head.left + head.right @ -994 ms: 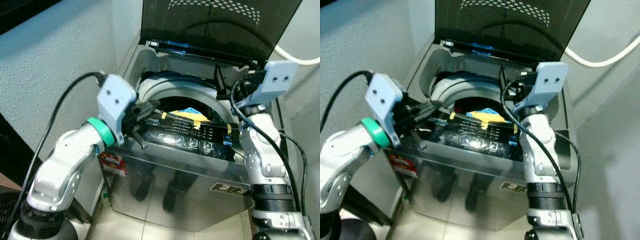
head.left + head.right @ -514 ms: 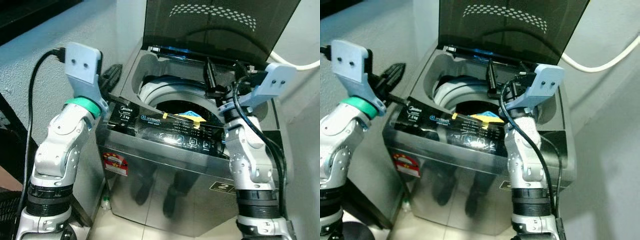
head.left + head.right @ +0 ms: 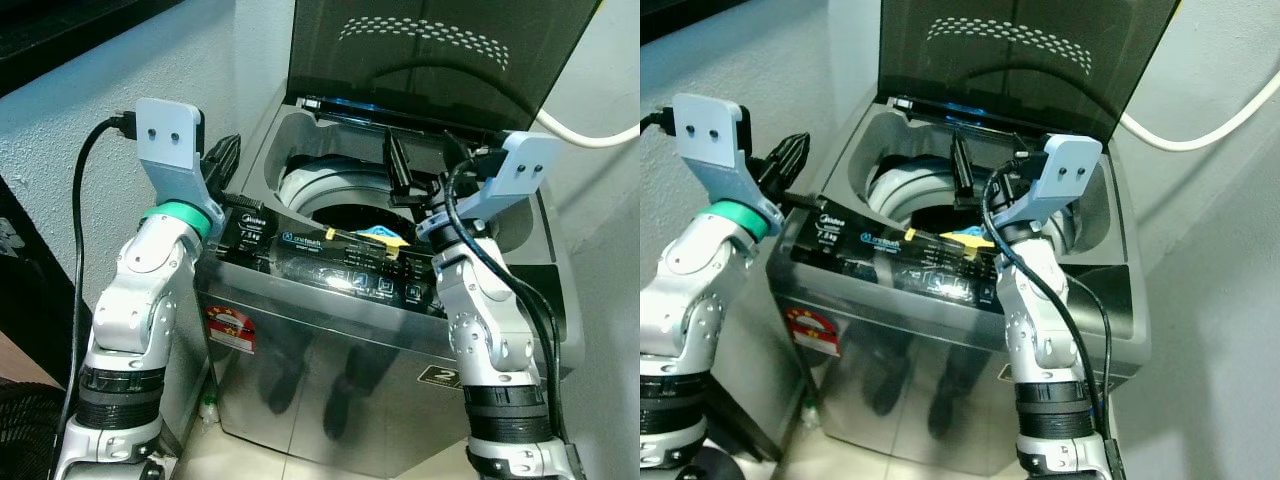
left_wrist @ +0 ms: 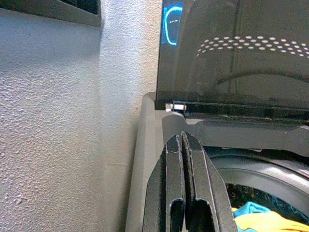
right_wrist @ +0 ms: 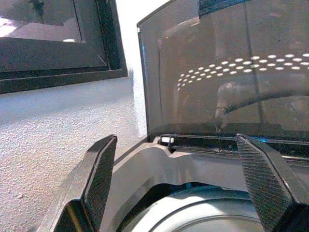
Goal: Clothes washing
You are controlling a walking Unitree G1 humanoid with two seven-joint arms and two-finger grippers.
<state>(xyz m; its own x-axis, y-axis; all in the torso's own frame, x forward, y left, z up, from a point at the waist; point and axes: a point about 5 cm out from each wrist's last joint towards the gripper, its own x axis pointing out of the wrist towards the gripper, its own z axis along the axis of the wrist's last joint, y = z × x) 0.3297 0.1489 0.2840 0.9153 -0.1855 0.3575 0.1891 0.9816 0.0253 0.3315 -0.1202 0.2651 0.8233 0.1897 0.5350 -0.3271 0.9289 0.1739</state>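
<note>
Washing machine: a silver top-loader [image 3: 330, 350] stands against a white wall [image 3: 120, 90], its dark tinted lid [image 3: 440, 50] raised upright at the back.
Control panel: a black strip [image 3: 340, 265] runs along the front edge of the machine's top, with yellow tape [image 3: 365, 237] on it.
Clothes: yellow and blue laundry [image 3: 385, 232] lies inside the drum [image 3: 320, 190], seen just behind the control panel; the left wrist view shows the same blue and yellow cloth [image 4: 251, 217] low in the tub.
Left gripper: it [image 3: 224, 160] is held up beside the machine's left front corner, outside the tub and near the wall. Its fingers [image 4: 186, 193] are pressed together, holding nothing.
Right gripper: it [image 3: 415, 170] hovers above the drum opening, toward the right side. Its fingers [image 5: 99, 179] are spread wide with nothing between them, and the right wrist view looks past them to the lid and the tub's rear rim.
Hose: a white hose [image 3: 590, 128] curves along the wall to the right of the lid.
Change over the last second: both grippers were at the drum mouth a second ago, the left one at the left end of the control panel. Since then the left arm has lifted out and swung to the machine's left side. The right gripper has stayed above the opening and shifted a little leftward over the last half second. The laundry lies as before.
Floor: pale tiles [image 3: 250, 460] at the machine's foot.
</note>
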